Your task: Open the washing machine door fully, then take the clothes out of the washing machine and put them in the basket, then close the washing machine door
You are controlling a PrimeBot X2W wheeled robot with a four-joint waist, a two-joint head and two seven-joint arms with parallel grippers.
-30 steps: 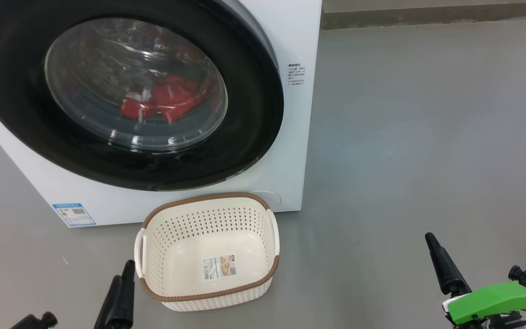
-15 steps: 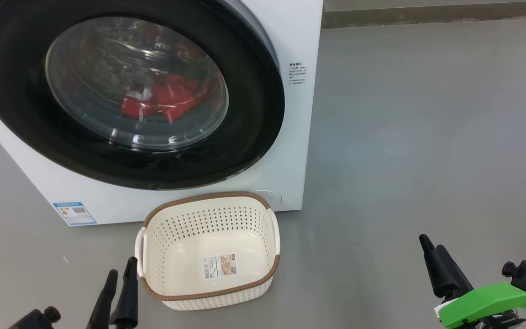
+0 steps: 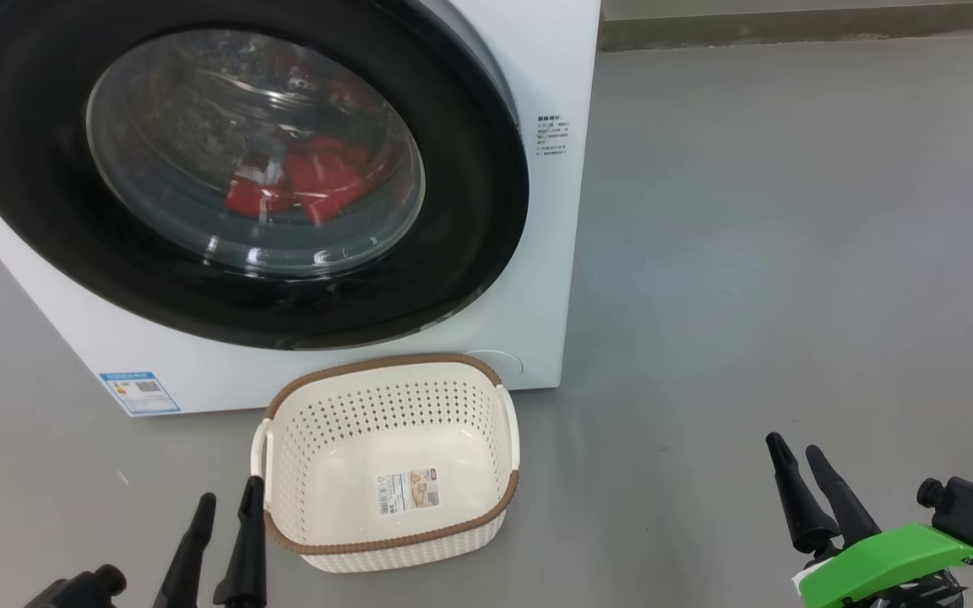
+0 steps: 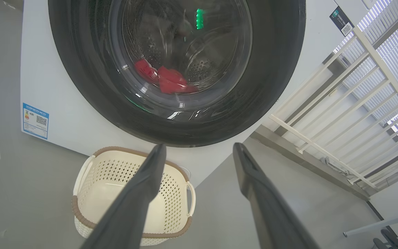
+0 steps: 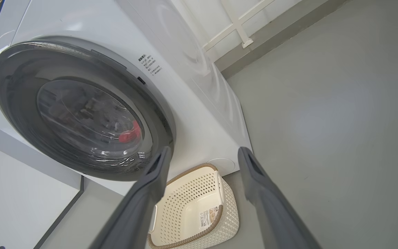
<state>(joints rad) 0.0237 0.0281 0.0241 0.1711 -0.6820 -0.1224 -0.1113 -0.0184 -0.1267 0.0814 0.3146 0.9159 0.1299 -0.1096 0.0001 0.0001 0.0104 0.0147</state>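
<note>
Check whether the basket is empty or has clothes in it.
Empty. The basket shows its bare bottom and label; the red clothes lie behind the washing machine door glass.

Both arms sit low. Left gripper [image 3: 231,491] is bottom left and right gripper [image 3: 792,445] bottom right, fingers spread, pointing up, holding nothing.

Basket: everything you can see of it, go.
The basket is a small cream plastic tub, rounded-rectangular, with perforated walls, a brown woven-look rim, a handle on either side and a paper label on its solid bottom. It stands upright and empty on the grey floor, just in front of the washing machine; whether they touch is unclear.
</note>
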